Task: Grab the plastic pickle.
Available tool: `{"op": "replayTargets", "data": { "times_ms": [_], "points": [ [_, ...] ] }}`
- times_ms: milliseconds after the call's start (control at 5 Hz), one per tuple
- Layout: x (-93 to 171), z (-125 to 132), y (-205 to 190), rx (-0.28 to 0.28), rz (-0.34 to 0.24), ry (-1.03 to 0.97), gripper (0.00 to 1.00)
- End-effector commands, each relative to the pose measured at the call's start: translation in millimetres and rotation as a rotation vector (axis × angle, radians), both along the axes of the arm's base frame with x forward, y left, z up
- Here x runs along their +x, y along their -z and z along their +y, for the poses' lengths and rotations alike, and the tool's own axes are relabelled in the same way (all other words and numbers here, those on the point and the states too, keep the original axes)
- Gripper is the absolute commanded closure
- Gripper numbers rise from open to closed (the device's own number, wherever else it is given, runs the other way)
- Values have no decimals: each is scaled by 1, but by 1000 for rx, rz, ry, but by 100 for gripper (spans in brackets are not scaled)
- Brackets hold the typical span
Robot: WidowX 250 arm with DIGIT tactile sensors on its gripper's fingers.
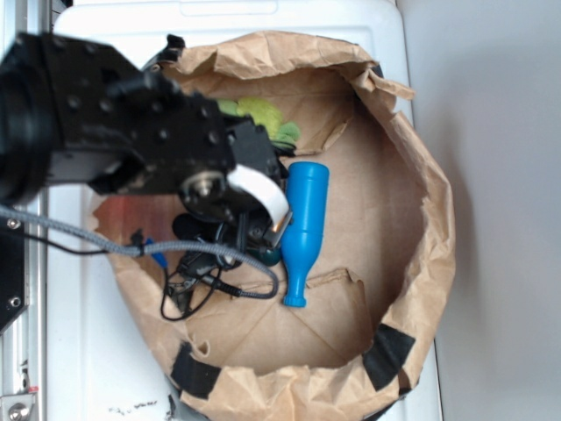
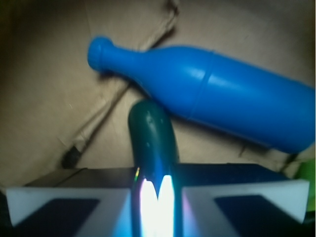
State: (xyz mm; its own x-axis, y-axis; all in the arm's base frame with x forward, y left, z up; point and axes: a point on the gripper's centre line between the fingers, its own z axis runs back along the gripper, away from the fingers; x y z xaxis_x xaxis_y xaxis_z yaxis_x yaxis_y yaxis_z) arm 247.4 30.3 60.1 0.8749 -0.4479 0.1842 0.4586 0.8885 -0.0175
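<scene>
The plastic pickle (image 2: 152,133), dark green and glossy, is squeezed between the two white fingers (image 2: 69,205) of my gripper (image 2: 157,197) in the wrist view. Its rounded end sticks out ahead of the jaws, close to the side of the blue bottle (image 2: 217,101). The gripper is shut on the pickle, with bright glare on the part inside the jaws. In the exterior view the gripper (image 1: 263,235) is low inside the brown paper bag (image 1: 429,228), just left of the blue bottle (image 1: 305,224). There, only a dark green sliver of the pickle (image 1: 272,256) shows under the arm.
A light-green plush toy (image 1: 259,114) lies at the back of the bag behind the arm. The crumpled bag walls ring the workspace, with black tape patches (image 1: 386,355) at the front. Black cables (image 1: 197,276) hang by the gripper. The bag sits on a white bin (image 1: 105,22).
</scene>
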Motion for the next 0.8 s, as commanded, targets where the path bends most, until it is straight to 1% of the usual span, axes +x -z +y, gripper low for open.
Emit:
{"op": "replayTargets", "data": {
  "times_ms": [0, 200, 400, 600],
  "points": [
    [12, 5, -96, -80, -82, -57, 100],
    [16, 8, -84, -46, -71, -41, 15],
    [15, 8, -64, -1, -86, -7, 0],
    [17, 10, -40, 28, -65, 6, 0]
  ]
}}
